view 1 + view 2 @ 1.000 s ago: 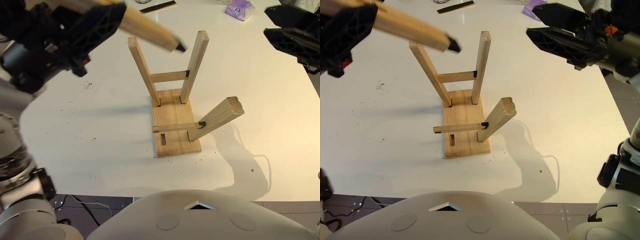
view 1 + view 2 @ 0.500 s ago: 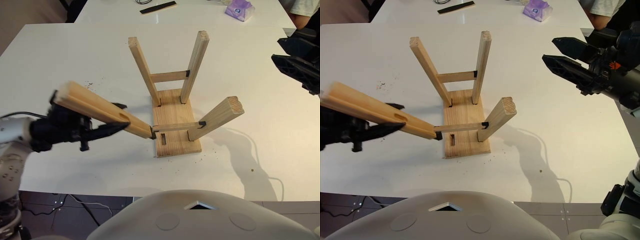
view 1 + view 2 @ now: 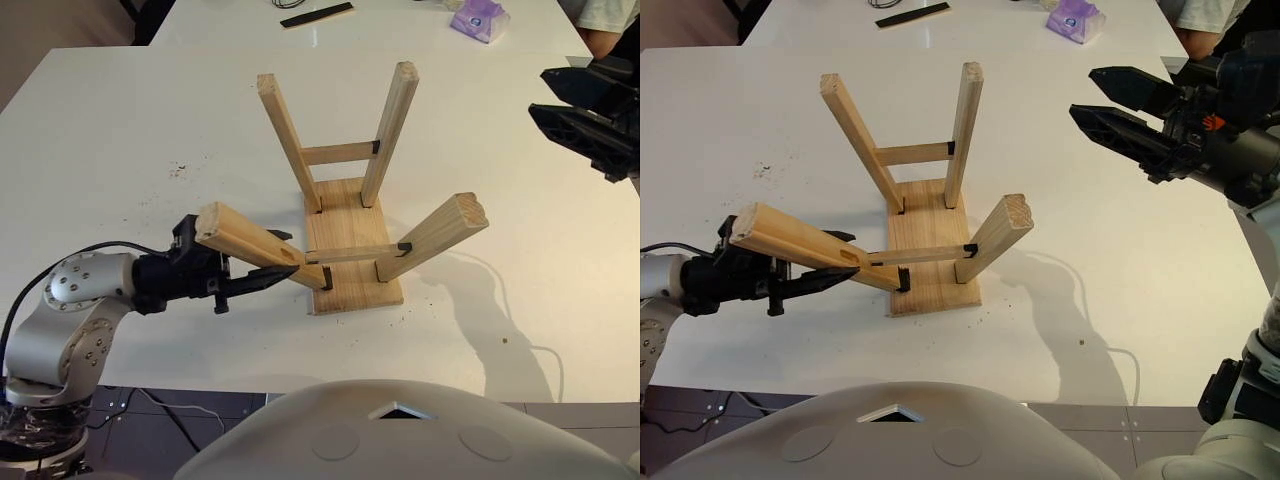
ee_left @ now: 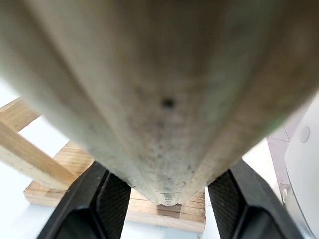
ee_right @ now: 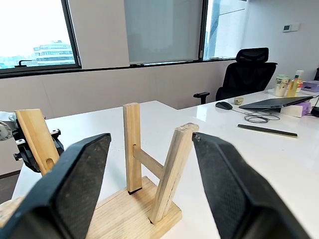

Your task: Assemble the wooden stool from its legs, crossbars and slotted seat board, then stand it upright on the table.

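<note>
The left tool (image 3: pixel 252 282) is clamped on a loose wooden leg (image 3: pixel 250 243), which slants up and back over the wrist. Just past its fingertips, the leg's lower end meets the near-left corner of the seat board (image 3: pixel 355 290), beside the free end of a crossbar (image 3: pixel 350 254). Whether it sits in the slot I cannot tell. Three standing legs (image 3: pixel 388 135) rise from the board, which lies flat on the table (image 3: pixel 120 130). The right tool (image 3: pixel 1085 92) hangs with fingers half open, holding nothing. The stool is well off to its left.

Left hand (image 3: pixel 268 262) low, fingers clamped — right hand (image 3: pixel 1085 92) raised, fingers half open.
</note>
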